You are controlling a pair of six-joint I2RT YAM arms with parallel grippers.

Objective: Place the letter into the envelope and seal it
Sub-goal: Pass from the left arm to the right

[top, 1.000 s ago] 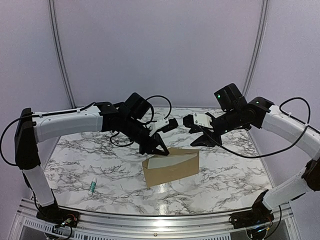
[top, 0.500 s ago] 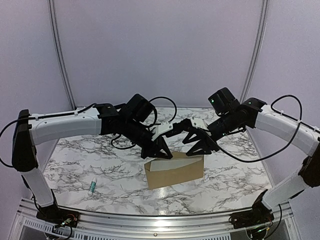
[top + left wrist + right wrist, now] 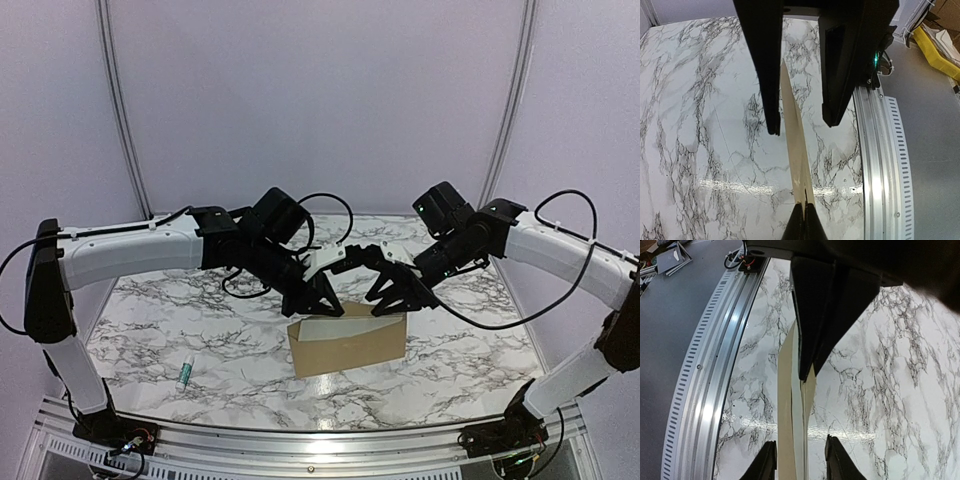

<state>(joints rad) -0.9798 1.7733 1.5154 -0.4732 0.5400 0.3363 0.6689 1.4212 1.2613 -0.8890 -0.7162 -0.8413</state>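
White-shelled arms with black joints and cables.

Centre: upright envelope bars my crossing.
Left front: glue stick lies there.
Right front: I pass freely.

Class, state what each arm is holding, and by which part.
The left gripper pinches the envelope by its upper edge, near the middle. The right gripper straddles that edge, jaws apart, holding nothing.
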